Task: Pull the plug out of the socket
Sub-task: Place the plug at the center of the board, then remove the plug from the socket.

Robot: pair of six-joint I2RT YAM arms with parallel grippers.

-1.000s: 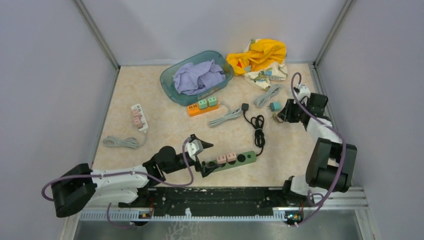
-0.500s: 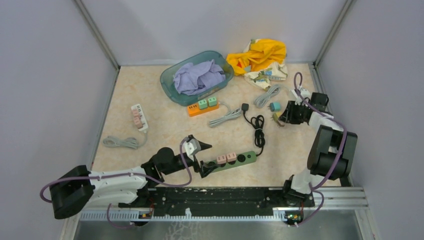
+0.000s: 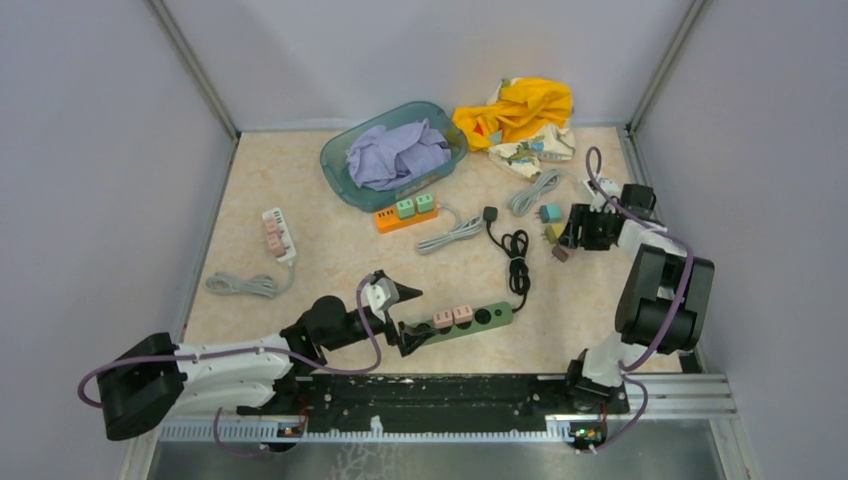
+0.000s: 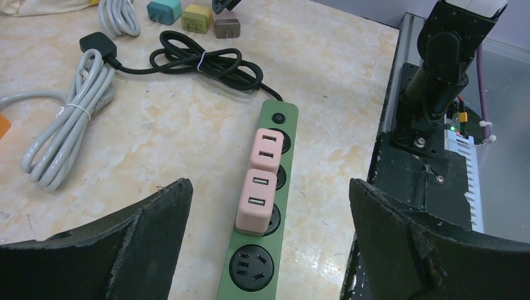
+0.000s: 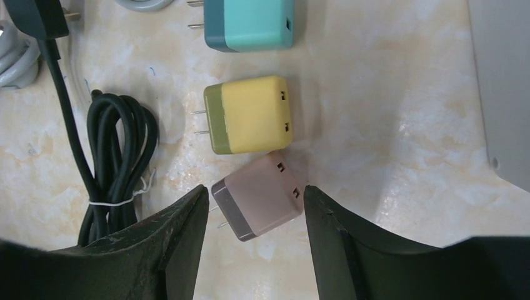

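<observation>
A green power strip [image 3: 470, 322] [image 4: 252, 270] lies near the front of the table, with two pink plugs [image 4: 256, 201] [image 4: 267, 150] seated in its sockets. My left gripper [image 3: 412, 318] [image 4: 270, 187] hovers open and wide over the strip's near end, touching nothing. At the right, my right gripper [image 3: 566, 243] [image 5: 255, 203] is open. A brownish-pink plug [image 5: 259, 197] [image 3: 561, 253] lies loose on the table between its fingers. That plug rests beside a yellow plug [image 5: 250, 114] and a teal plug [image 5: 250, 25].
The strip's coiled black cable [image 3: 516, 262] [image 5: 115, 162] lies between the two arms. Farther back are a teal basket [image 3: 335, 165] of purple cloth, an orange strip [image 3: 388, 220], a white strip [image 3: 278, 235], grey cables [image 3: 450, 232] and a yellow cloth [image 3: 520, 110].
My right gripper has opened and the brownish-pink plug it held now rests on the table by the yellow plug. The left arm barely shifted and stays open.
</observation>
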